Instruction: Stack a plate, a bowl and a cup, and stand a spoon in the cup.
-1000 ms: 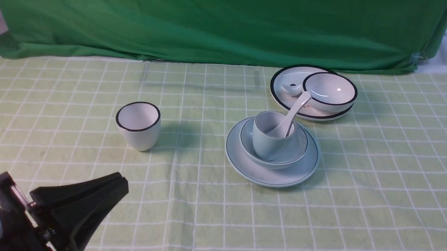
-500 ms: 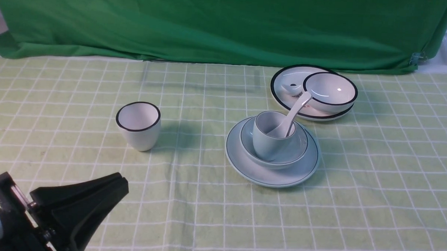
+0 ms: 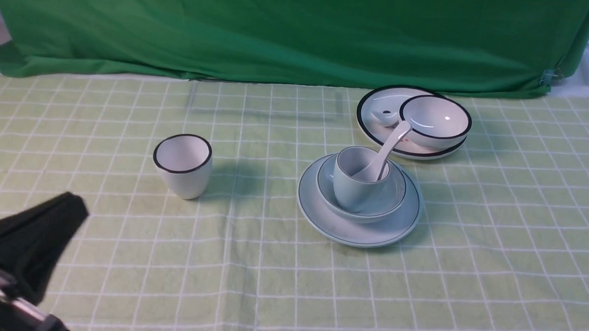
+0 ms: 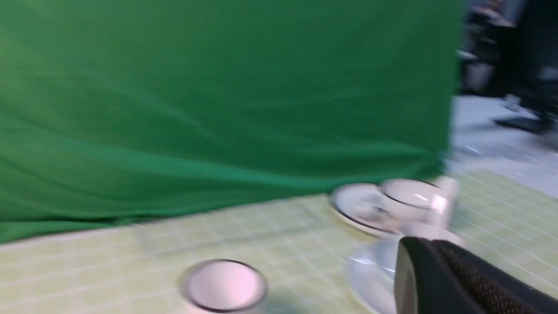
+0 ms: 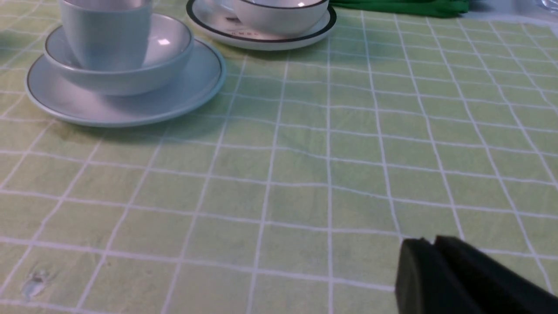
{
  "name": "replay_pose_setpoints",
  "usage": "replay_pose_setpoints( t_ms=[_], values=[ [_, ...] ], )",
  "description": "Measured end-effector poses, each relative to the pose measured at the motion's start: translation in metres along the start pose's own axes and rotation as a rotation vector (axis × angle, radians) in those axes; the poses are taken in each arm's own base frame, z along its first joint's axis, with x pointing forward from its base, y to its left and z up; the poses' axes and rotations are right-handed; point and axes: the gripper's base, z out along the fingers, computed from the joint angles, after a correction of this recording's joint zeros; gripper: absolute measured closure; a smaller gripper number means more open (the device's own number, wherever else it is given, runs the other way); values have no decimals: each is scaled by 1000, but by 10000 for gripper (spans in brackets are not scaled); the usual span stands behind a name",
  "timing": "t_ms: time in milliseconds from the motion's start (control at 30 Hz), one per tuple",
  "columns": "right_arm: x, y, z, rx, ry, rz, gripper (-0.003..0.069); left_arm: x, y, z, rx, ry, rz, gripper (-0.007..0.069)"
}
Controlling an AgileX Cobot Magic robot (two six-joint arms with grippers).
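On the counter (image 3: pixel 491 270), glazed spoon (image 3: pixel 389 148) stands in stacked cup (image 3: pixel 355 182) (slippery, brittle; pinch its handle); left gripper (image 3: pixel 75 209) and right gripper (image 5: pixel 433 250) closed, empty.

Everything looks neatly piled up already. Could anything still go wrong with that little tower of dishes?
Possibly. The spoon only leans on the cup's rim, handle sticking out toward the black-rimmed bowl; a bump could tip it out. The cup sits loose in the bowl on the plate, so a nudge might slide it. The left gripper looks blurred, apparently moving, with the black-rimmed cup nearby.
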Motion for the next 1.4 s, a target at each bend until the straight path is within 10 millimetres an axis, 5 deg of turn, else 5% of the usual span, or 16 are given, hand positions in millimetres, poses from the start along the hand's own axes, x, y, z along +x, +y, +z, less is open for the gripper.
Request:
replay_pose_setpoints(
  t_ms=[233,433,1400],
  values=[
    [0,0,0,0,0,-1,578,31,21,-37,-312,-29,-12,615],
    [0,0,0,1,-5,0,559,57,22,-46,-404,206,-71,615],
    [-1,0,0,2,-7,1,491,56,22,-46,-407,193,-71,615]
  ],
)
